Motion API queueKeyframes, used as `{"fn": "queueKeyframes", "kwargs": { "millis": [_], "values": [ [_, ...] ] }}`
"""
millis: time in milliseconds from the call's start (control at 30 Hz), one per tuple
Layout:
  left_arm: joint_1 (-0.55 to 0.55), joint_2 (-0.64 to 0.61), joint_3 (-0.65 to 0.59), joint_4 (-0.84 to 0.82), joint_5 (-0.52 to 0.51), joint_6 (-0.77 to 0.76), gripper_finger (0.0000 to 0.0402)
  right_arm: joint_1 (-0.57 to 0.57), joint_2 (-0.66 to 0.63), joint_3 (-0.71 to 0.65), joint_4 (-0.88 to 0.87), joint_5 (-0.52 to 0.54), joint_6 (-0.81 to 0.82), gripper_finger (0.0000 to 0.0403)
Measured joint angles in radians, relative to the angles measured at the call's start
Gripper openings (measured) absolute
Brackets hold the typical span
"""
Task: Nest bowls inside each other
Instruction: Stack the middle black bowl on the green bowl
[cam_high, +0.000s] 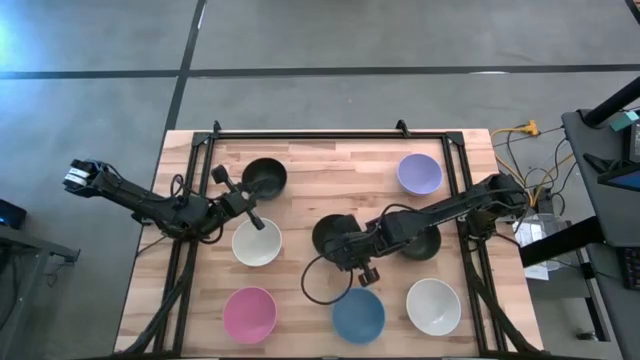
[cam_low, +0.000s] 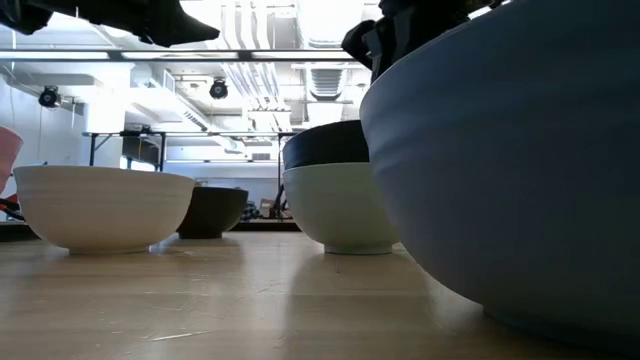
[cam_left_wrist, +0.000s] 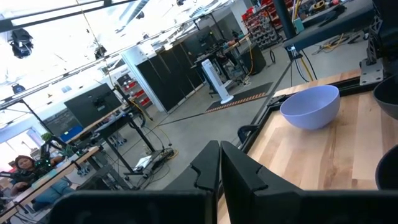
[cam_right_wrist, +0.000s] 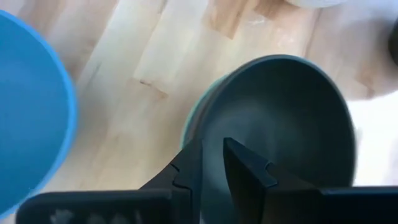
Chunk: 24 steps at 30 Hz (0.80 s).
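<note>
Wood table (cam_high: 330, 190): black bowl (cam_right_wrist: 280, 130) nested in mint bowl (cam_right_wrist: 194, 121); right fingers (cam_right_wrist: 214, 168) open at its rim; left fingers (cam_left_wrist: 219, 168) clenched.

The gray floor (cam_high: 90, 120) has dark lines. Black cabinets (cam_left_wrist: 168, 81) stand far back under bright ceiling lights (cam_low: 330, 20).

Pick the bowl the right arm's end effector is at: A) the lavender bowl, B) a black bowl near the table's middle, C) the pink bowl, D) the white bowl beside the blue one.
B: the right end effector sits at the rim of the black bowl.
</note>
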Motion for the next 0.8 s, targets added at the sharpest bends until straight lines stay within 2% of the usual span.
{"fn": "queueKeyframes", "kwargs": {
  "millis": [800],
  "values": [
    [0.0, 0.0, 0.0, 0.0, 0.0, 0.0, 0.0, 0.0, 0.0, -0.023, 0.033, 0.009, 0.0, 0.0059]
  ]
}}
